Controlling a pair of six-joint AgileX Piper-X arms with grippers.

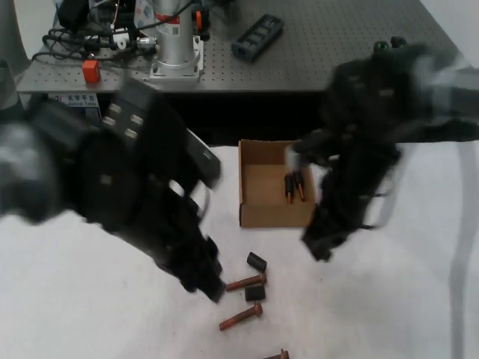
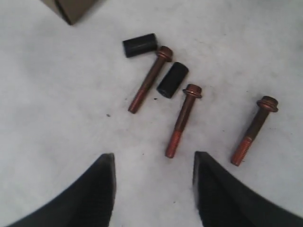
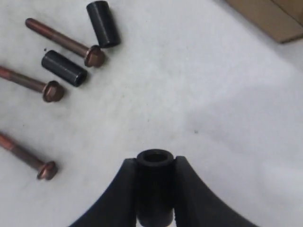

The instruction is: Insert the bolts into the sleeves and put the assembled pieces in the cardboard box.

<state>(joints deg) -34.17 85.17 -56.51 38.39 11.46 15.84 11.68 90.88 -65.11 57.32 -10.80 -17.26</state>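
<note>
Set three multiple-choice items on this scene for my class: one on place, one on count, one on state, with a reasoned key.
1. Where do the two assembled pieces lie? A) in the cardboard box B) on a shelf C) in a person's hand
2. How many loose bolts lie on the white cloth? A) one B) three C) five
3. The right end effector is: A) open B) shut on a bolt C) shut on a black sleeve
Key: 1 A, both lie on the box floor; 2 B, the left wrist view shows three; 3 C, the sleeve sits between its fingers.
</note>
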